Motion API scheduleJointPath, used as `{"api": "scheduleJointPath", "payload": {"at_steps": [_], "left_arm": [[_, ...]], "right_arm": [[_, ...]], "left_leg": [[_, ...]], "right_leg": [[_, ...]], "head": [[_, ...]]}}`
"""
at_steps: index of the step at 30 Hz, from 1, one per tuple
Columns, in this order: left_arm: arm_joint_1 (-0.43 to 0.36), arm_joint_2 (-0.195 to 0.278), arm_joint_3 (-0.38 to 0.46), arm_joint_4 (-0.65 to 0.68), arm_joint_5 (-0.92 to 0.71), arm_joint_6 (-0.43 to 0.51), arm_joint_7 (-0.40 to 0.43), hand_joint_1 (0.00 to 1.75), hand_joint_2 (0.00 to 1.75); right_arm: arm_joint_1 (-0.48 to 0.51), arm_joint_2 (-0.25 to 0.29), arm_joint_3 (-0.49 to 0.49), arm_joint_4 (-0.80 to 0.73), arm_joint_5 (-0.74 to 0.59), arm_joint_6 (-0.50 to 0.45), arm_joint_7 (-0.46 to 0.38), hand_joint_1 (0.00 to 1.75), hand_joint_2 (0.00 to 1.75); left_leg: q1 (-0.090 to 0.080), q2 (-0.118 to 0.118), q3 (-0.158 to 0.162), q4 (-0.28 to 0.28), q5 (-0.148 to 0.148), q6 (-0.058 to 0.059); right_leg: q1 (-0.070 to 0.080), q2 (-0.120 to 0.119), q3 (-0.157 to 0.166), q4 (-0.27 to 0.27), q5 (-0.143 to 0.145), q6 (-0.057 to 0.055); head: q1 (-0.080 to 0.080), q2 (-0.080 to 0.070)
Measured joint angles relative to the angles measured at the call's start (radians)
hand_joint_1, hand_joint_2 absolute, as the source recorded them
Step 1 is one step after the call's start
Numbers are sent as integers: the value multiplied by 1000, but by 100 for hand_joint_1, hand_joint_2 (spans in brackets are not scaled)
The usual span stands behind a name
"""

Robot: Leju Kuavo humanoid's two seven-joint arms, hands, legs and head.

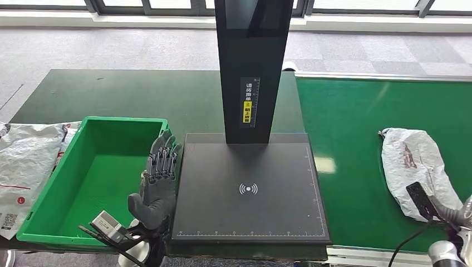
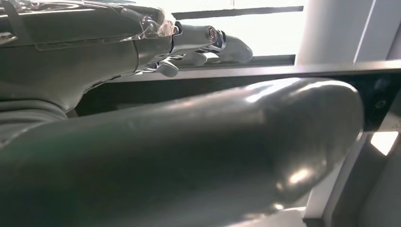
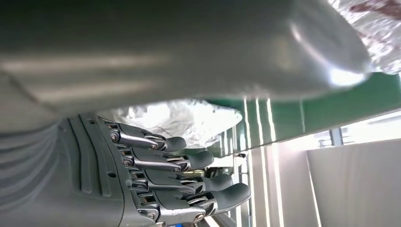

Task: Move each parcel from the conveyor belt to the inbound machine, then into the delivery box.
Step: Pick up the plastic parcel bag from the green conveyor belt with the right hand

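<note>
A crumpled white-grey parcel (image 1: 413,164) lies on the green conveyor belt (image 1: 350,128) at the right. My right hand (image 1: 445,214) is at the parcel's near end, the dark wrist device lying over its edge. In the right wrist view the fingers (image 3: 189,175) are stretched out and apart from the thumb, with the parcel (image 3: 182,116) just beyond them. The black inbound machine (image 1: 247,189) has a flat plate and a tall post. My left hand (image 1: 158,178) stands open with straight fingers (image 2: 208,38) between the plate and the green delivery box (image 1: 42,214), holding nothing.
Other white parcels (image 1: 25,167) lie on the dark green table left of the box. The machine's post (image 1: 253,67) rises in the middle. A cable (image 1: 409,242) runs by my right wrist. Grey floor and windows lie beyond the table.
</note>
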Motion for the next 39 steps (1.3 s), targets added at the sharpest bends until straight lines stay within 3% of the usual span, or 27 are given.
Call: {"api": "scheduleJointPath", "payload": {"at_steps": [9,29,31,35,39], "left_arm": [[-36,3,-1,54,6,-19,0,0,0],[-48,4,-2,88,5,-33,0,0,0],[-50,5,-2,98,5,-35,0,0,0],[-60,13,-12,131,1,-39,0,0,0],[-61,13,-13,143,-5,-41,0,0,0]], "right_arm": [[-47,-15,26,63,35,-2,46,0,175],[-43,-17,31,101,38,49,86,0,175],[-33,-17,31,112,34,75,84,0,175],[-2,-3,35,141,65,221,106,0,175],[9,18,43,147,67,242,95,0,175]], "left_leg": [[0,0,0,0,0,0],[0,0,0,0,0,0],[0,0,0,0,0,0],[0,-1,-1,0,0,0],[0,0,-1,0,0,0]], "right_leg": [[0,0,0,0,0,0],[0,0,-1,0,0,0],[0,0,-1,0,0,0],[0,0,-1,0,0,0],[0,0,-1,0,0,0]], "head": [[0,0],[0,0],[0,0],[0,0],[0,0]]}}
